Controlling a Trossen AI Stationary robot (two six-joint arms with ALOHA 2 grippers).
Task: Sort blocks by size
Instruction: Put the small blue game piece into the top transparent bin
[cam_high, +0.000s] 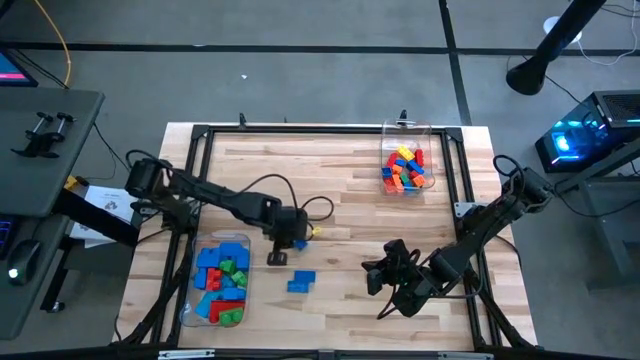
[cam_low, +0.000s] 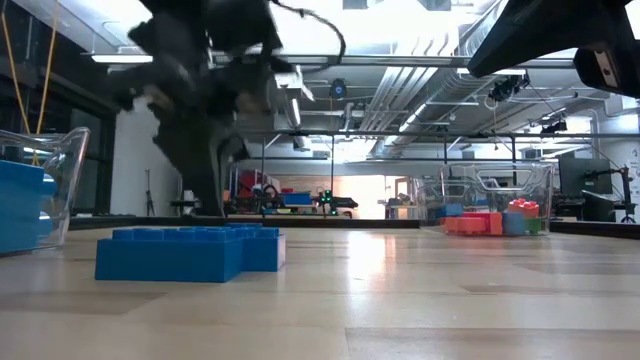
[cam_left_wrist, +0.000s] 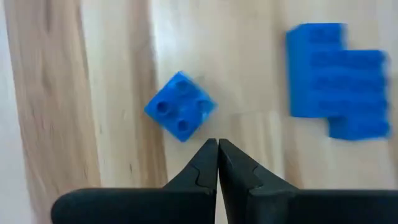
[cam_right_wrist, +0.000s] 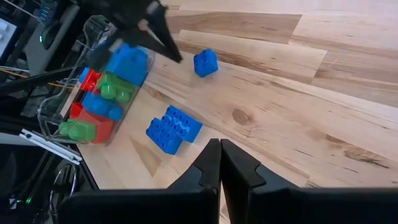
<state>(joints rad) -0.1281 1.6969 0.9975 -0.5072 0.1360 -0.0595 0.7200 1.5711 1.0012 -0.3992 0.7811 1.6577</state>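
Note:
A small blue block (cam_left_wrist: 180, 106) lies on the wooden table near its middle, studs up; it also shows in the high view (cam_high: 299, 243) and the right wrist view (cam_right_wrist: 205, 62). Two blue blocks lie side by side nearer the front edge (cam_left_wrist: 339, 81) (cam_right_wrist: 174, 129) (cam_low: 190, 252). My left gripper (cam_left_wrist: 217, 144) is shut and hangs just beside the small block (cam_high: 288, 247), touching nothing. My right gripper (cam_right_wrist: 219, 146) is shut and waits above the table's front right (cam_high: 380, 283).
A clear tub (cam_high: 190, 300) at the front left holds several large blue, red and green blocks (cam_right_wrist: 106, 93). A second clear tub (cam_high: 428, 135) at the far right holds several small blocks (cam_low: 490, 222). Bare wood lies between the two arms.

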